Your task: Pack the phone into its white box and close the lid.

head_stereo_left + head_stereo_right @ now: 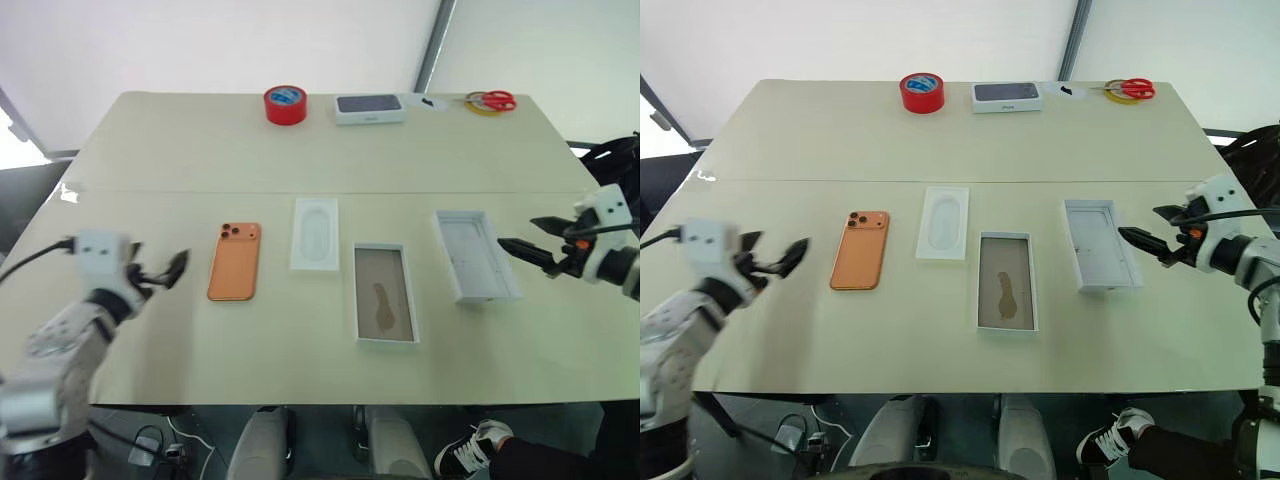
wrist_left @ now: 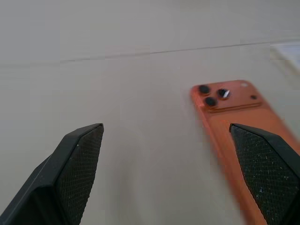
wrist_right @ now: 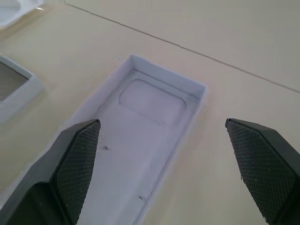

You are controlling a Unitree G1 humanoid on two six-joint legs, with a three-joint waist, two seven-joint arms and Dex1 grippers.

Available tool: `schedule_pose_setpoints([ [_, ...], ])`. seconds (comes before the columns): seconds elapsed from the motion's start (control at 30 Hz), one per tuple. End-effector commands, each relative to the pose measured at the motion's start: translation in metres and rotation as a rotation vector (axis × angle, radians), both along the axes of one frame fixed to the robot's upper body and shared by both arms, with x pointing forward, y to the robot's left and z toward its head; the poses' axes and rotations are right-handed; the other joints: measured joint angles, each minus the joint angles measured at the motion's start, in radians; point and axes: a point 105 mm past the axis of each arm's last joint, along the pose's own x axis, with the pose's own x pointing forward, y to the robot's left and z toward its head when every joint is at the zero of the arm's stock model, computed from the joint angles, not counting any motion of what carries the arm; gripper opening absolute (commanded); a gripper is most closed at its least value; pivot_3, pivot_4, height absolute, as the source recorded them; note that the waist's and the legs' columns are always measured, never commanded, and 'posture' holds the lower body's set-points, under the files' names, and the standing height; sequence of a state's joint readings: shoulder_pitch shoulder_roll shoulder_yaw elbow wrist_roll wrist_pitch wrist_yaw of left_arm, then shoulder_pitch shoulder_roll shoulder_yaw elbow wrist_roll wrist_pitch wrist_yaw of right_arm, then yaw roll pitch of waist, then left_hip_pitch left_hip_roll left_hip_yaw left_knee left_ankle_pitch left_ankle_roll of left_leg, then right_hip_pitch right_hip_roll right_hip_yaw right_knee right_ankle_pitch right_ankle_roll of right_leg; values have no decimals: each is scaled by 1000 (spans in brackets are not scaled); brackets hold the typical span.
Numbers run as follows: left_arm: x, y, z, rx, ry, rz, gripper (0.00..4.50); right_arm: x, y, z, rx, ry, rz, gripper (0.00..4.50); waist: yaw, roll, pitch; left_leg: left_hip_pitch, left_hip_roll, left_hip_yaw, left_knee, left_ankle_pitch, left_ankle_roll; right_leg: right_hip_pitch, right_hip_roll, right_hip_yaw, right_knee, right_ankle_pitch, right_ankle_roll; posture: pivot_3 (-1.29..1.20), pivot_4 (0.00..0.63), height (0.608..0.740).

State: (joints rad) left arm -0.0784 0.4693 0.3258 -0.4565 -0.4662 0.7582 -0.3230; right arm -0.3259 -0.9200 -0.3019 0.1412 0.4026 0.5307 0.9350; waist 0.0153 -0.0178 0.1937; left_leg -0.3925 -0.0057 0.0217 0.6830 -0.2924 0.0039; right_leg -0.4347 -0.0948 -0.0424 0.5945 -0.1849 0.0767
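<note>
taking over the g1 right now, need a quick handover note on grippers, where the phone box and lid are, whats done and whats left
Left gripper: open, empty, just left of the phone.
Right gripper: open, empty, at the right edge of the lid.
Phone lies camera side up on the table, left of the flat white insert.
White box sits open and empty in the middle; lid lies inside up to its right.
Done: nothing packed.
Left: put the phone in the white box, then close the lid on it.

Cream table [image 1: 300, 160]: phone [image 1: 235, 261], insert [image 1: 315, 234], white box [image 1: 385, 293], lid [image 1: 475, 255] in a row; tape [image 1: 285, 104], dark-topped box [image 1: 369, 107], scissors [image 1: 491, 100] at far edge
</note>
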Motion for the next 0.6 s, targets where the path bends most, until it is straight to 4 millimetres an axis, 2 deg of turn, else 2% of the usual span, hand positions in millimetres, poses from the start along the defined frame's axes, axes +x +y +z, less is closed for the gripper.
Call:
schedule_pose_setpoints([
  [0.03,6,-47,7,-31,-4,-142,4500,-7,35,20,-36,-61,101,4472,-1,-1,0,0,0,0,0,0,0,0,0,0,0,0,1,0,150,736],
  [0.2,31,-85,4,-161,112,-139,4500,-24,95,14,-87,-44,256,4472,-2,-2,1,0,0,-1,0,0,0,0,1,0,0,2,3,0,150,736],
  [0.37,47,-105,-1,-215,271,-132,4500,-46,140,3,-118,3,382,4472,-2,-2,1,1,0,-1,1,0,0,1,1,0,0,1,4,0,150,736],
  [0.47,54,-113,-4,-238,348,-149,4500,-53,153,-2,-141,20,413,4472,-2,-2,1,0,-1,-2,1,0,1,1,1,0,0,1,4,0,150,736],
  [0.6,62,-124,-10,-245,442,-180,4500,-57,157,-10,-194,43,438,4472,-1,-3,1,0,-1,-2,1,0,1,1,1,0,0,1,3,0,150,736],
])
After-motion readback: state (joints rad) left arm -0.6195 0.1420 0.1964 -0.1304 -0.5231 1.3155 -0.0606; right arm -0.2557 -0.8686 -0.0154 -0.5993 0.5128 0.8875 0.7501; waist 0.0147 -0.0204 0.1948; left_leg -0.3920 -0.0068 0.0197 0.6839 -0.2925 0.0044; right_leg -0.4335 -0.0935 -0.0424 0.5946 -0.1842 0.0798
